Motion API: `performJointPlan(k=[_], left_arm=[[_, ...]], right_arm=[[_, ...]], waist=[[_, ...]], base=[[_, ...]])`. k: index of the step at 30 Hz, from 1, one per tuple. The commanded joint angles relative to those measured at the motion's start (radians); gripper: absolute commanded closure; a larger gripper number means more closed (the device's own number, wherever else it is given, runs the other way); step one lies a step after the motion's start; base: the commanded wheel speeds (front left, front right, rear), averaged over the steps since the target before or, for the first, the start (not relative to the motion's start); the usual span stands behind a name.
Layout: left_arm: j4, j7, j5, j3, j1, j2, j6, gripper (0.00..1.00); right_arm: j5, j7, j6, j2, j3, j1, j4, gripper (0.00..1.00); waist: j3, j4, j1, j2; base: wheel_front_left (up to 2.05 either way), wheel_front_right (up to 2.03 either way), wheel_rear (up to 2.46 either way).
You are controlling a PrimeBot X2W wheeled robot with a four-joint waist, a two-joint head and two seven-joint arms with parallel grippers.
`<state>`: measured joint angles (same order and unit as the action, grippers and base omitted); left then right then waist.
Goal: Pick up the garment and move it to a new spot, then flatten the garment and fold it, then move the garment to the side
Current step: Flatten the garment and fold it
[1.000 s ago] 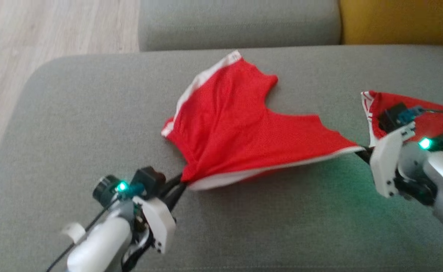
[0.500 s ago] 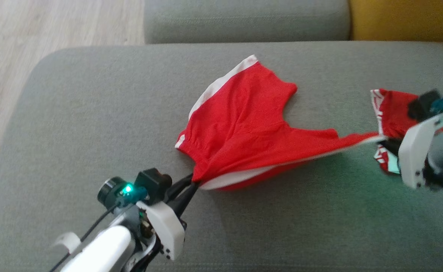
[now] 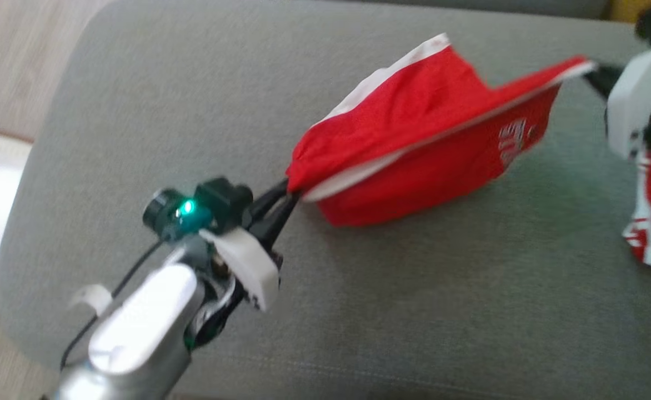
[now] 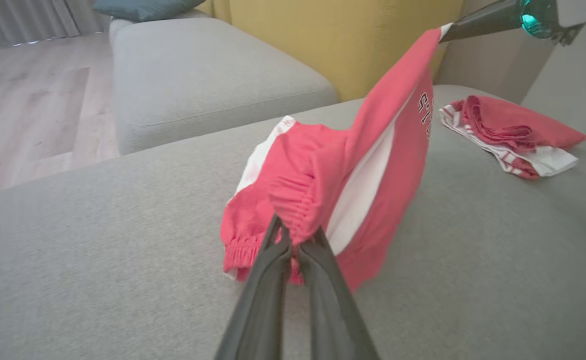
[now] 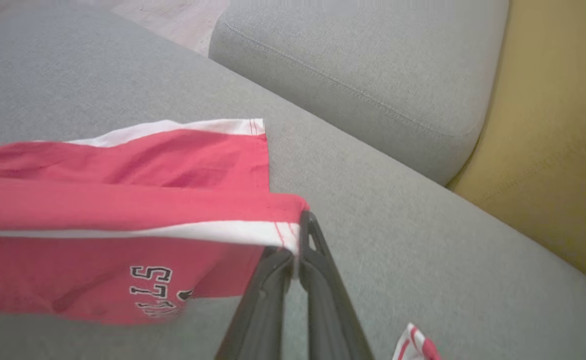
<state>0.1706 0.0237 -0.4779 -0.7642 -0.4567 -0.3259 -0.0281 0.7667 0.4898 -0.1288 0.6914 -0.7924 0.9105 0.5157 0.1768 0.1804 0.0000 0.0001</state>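
The garment (image 3: 425, 139) is a pair of red shorts with white side stripes and black lettering, stretched between both grippers and lifted off the grey sofa seat (image 3: 414, 305). My left gripper (image 3: 291, 195) is shut on the elastic waistband (image 4: 293, 220) at the lower left. At the upper right, my right gripper (image 3: 591, 71) is shut on a white-trimmed hem corner (image 5: 285, 232). The lower half of the shorts (image 5: 98, 270) hangs down and brushes the seat.
A second red and white garment (image 4: 513, 132) lies folded on the seat to the right. A grey cushion (image 5: 363, 75) and a yellow backrest (image 5: 548, 150) stand behind. Wooden floor (image 4: 28, 110) lies off the seat's left edge.
Both grippers have raised the shorts off the seat, the right one moving up and away. The cloth now hangs folded between them. The head camera has tilted down and shifted.
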Motion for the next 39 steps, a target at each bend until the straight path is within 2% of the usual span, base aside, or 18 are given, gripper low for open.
performJointPlan(k=[1,8,18,26,27,28,29,30,31,39], left_arm=[[-0.013,0.013,-0.010,0.054,-0.070,-0.016,-0.004,1.00],[0.094,0.045,-0.025,0.072,-0.180,0.047,-0.020,1.00],[0.296,0.104,-0.017,0.054,-0.312,0.135,-0.049,1.00],[0.434,0.156,-0.020,0.033,-0.375,0.186,-0.069,1.00],[0.448,0.161,-0.020,0.032,-0.381,0.191,-0.070,1.00],[0.461,0.166,-0.020,0.031,-0.387,0.195,-0.071,1.00],[0.473,0.171,-0.020,0.030,-0.393,0.199,-0.071,0.64],[0.485,0.176,-0.019,0.030,-0.398,0.201,-0.072,0.09],[0.496,0.181,-0.019,0.030,-0.402,0.204,-0.071,0.00],[0.569,0.214,-0.010,0.039,-0.416,0.198,-0.055,0.00]], right_arm=[[-0.015,0.004,-0.002,0.010,0.019,0.044,-0.004,1.00],[-0.057,0.018,-0.002,-0.035,0.006,0.199,0.088,1.00],[-0.118,-0.004,-0.002,-0.068,-0.129,0.340,0.198,1.00],[-0.116,-0.079,-0.002,-0.106,-0.213,0.414,0.303,1.00],[-0.120,-0.095,-0.002,-0.110,-0.220,0.423,0.315,0.64],[-0.122,-0.106,-0.002,-0.114,-0.226,0.429,0.330,0.00],[-0.123,-0.112,-0.002,-0.120,-0.232,0.433,0.348,0.00],[-0.125,-0.118,-0.002,-0.127,-0.241,0.437,0.360,0.00],[-0.124,-0.125,-0.002,-0.133,-0.247,0.439,0.372,0.00],[-0.120,-0.245,-0.002,-0.170,-0.268,0.433,0.453,0.00]], waist=[[0.050,0.047,0.0000,-0.0001],[0.140,0.113,0.0000,-0.0001],[0.238,0.165,0.0000,-0.0001],[0.289,0.185,0.0000,-0.0001],[0.292,0.186,0.0000,-0.0001],[0.295,0.186,0.0000,-0.0001],[0.296,0.185,0.0000,-0.0001],[0.297,0.183,0.0000,-0.0001],[0.297,0.180,0.0000,-0.0001],[0.247,0.134,0.0000,-0.0001]], base=[[0.00,0.00,0.00],[0.00,0.00,0.00],[0.00,0.00,0.00],[0.00,0.00,0.00],[0.00,0.00,0.00],[0.00,0.00,0.00],[0.00,0.00,0.00],[0.00,0.00,0.00],[0.00,0.00,0.00],[0.00,0.00,0.00]])
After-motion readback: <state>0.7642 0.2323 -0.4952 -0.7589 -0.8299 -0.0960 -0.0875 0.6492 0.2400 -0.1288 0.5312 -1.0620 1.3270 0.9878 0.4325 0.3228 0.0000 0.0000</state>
